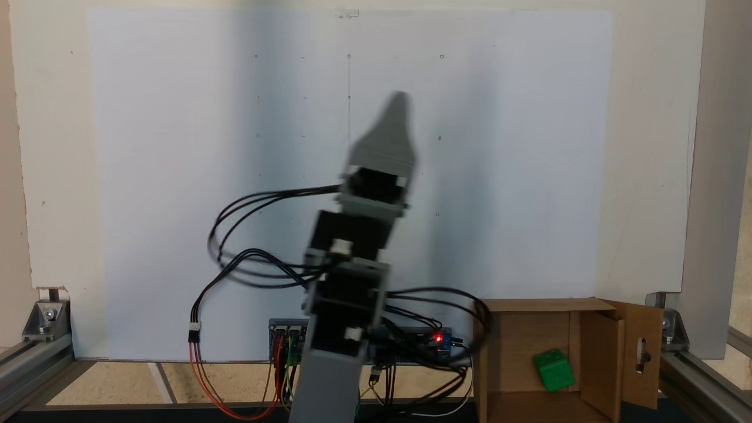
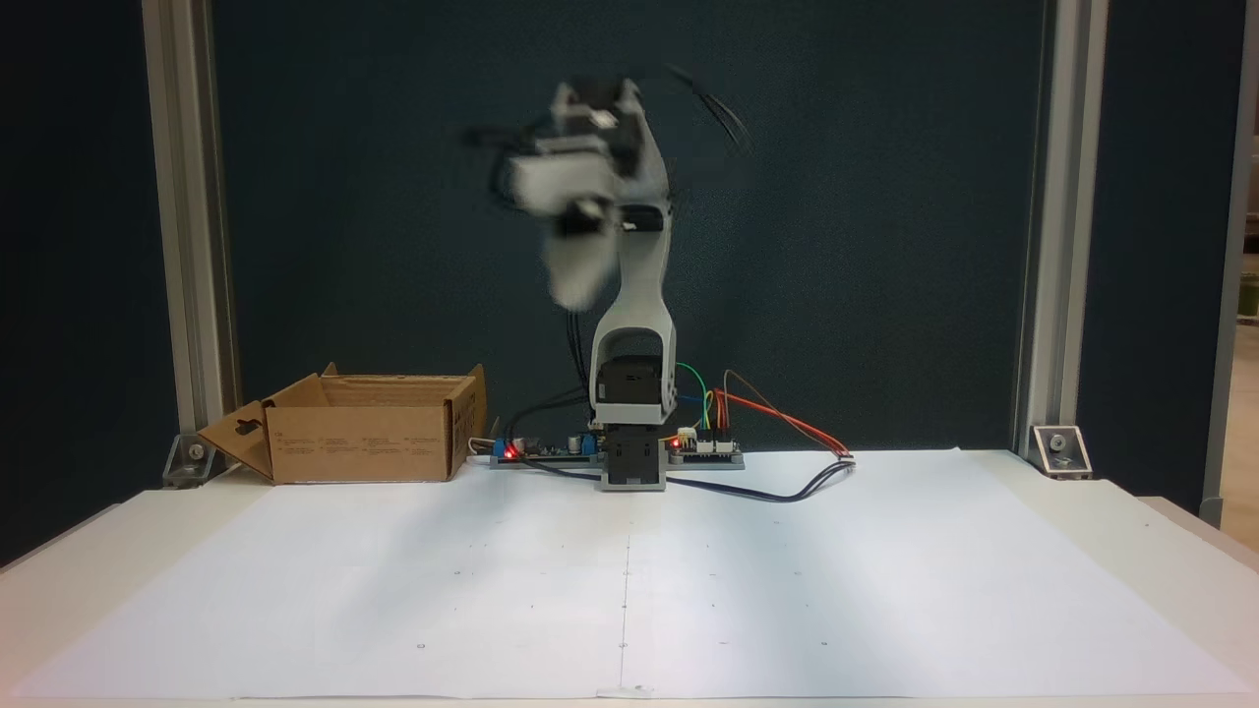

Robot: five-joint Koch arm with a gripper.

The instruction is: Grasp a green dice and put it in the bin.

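Blurred arm point(image 1: 346, 282) is raised above mid-table; pincer point(image 1: 398, 103) state cannot be determined. Green dice point(image 1: 553, 370) lies inside the bin point(image 1: 640, 352) at the table corner. Task appears complete.

Readable text: none | cardboard box point(image 2: 359, 442): rows of small dark print along its front wall, too small and blurred to make out | white paper sheet point(image 2: 629, 580): only tiny dots and a thin centre line, no words
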